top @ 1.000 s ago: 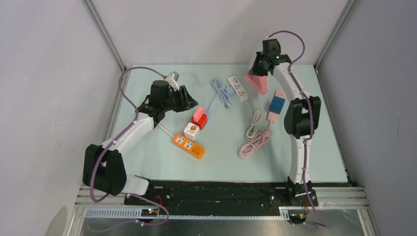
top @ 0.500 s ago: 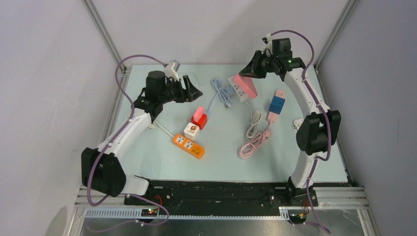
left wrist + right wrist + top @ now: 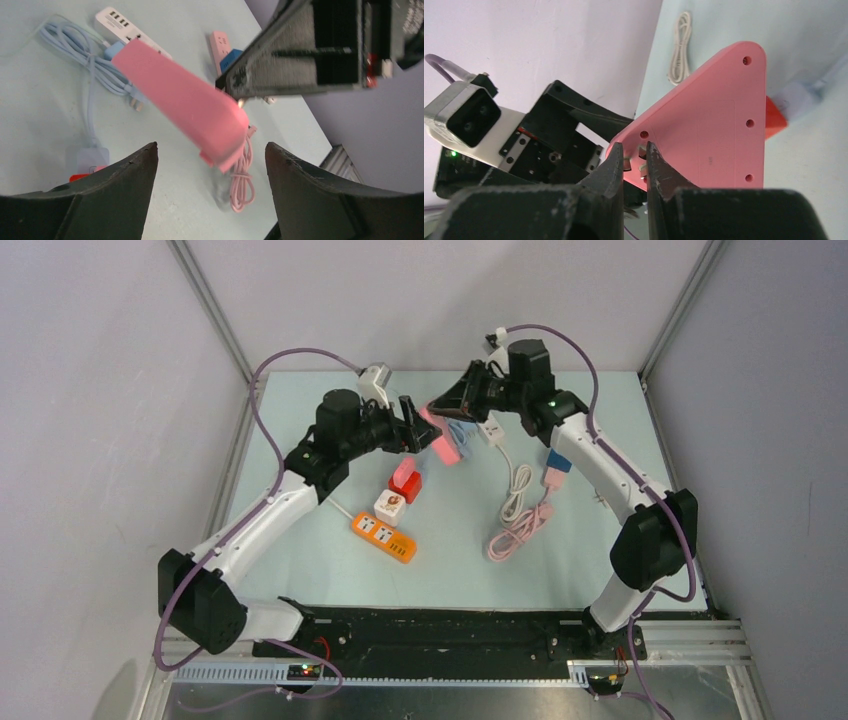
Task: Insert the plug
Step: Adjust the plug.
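While up over table, holding pink power strip tilted mid-air in right gripper, jaws clamped tight on its edge. Facing it with left gripper spread wide, empty, strip's free end just ahead of the open jaws.

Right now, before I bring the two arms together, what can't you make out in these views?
- Socket face of the pink power strip: right wrist shows only its screwed back, left wrist is blurred, top view too small.
- What the right jaws pinch: their own fingers cover it, right wrist.
- Red adapter: left wrist, nearly all behind the left finger.
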Available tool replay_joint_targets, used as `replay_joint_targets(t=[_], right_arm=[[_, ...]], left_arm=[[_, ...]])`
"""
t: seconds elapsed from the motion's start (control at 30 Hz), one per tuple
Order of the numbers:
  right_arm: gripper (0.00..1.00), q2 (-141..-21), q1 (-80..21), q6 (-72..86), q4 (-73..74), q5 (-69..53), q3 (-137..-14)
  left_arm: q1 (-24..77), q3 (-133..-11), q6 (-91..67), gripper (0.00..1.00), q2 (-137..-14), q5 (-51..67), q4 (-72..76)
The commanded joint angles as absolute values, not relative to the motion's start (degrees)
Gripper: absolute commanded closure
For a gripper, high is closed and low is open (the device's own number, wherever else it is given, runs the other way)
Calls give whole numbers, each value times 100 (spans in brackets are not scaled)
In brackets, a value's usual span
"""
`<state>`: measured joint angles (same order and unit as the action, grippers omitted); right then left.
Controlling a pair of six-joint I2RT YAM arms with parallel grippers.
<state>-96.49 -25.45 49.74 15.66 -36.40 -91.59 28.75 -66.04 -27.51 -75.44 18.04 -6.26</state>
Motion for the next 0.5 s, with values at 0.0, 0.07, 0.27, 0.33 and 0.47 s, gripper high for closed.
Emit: replay_joint_targets(t=[0.0, 0.07, 0.27, 0.33, 0.47], right_arm=[[89, -9386, -2857, 5651, 941, -2912, -9527], [89, -9392, -2955, 5811, 949, -2717, -9536], [88, -9368, -3146, 6128, 952, -2311, -9492], [87, -9328, -3222, 6134, 1008, -2111, -9485], [82, -9410, -3383, 6251, 1459, -1702, -9725]], left_arm=[[3025, -6559, -2965, 17, -7361, 1024, -179], [3136, -6468, -3017, 17, -7282, 744, -168], [3279, -6203, -3571, 22, -7230, -329, -207], [3305, -6220, -3713, 28, -7241, -518, -210], [3370, -6332, -3786, 37, -7365, -560, -192]])
